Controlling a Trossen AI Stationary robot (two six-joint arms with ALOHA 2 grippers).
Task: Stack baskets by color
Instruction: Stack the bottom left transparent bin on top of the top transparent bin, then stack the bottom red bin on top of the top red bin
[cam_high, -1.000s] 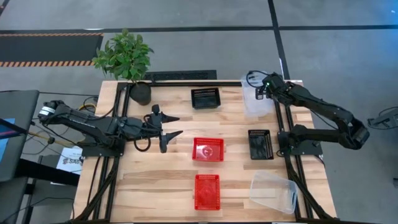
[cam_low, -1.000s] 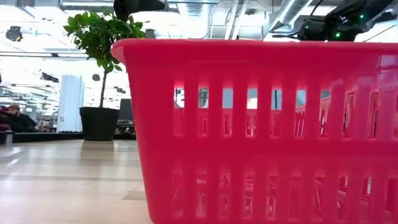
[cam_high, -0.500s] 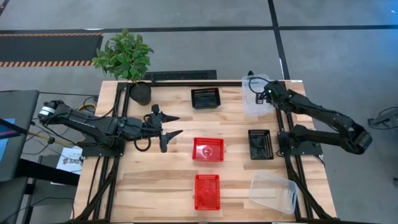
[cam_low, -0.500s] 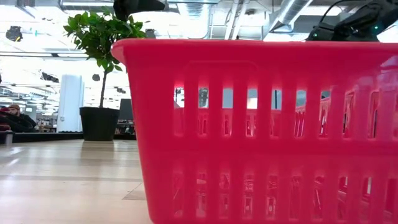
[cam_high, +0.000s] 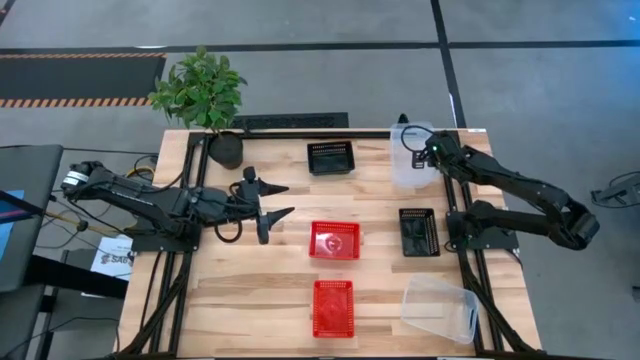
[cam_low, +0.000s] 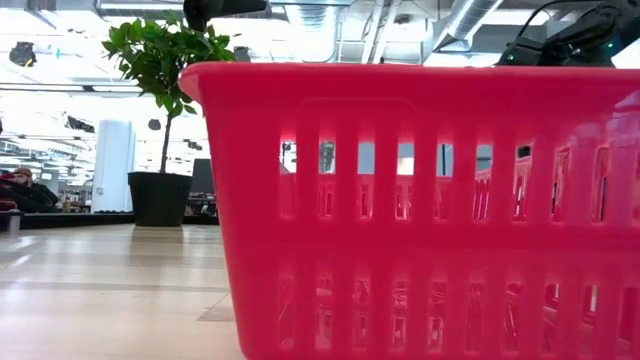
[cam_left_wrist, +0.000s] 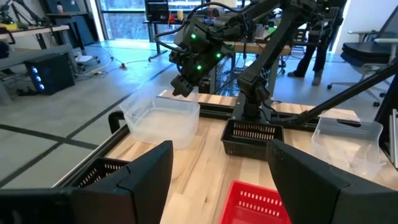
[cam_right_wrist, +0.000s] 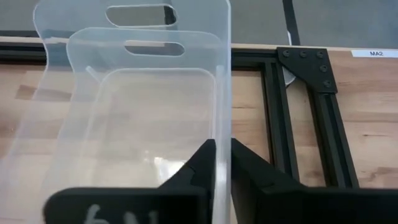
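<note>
Two clear bins stand nested on the table at the far right, with my right gripper down on their right-hand wall. A third clear bin sits at the near right. One black basket stands at the far middle and another by the right arm's base. Two red baskets rest on the middle boards; the nearer one fills the low view. My left gripper hangs open left of the middle, holding nothing. My right gripper has one finger inside the nested clear bins and one outside, with their right long wall between them. Whether one wall or both are pinched, I cannot tell. The fingers slant down from above. The bins stand upright on the table.
A potted plant stands at the far left corner. A black frame rail runs along the table's right edge close beside the clear bins. Bare boards lie at the near left.
My right gripper has gone down onto the clear bins at the far right; its arm has sunk at the top of the low view.
</note>
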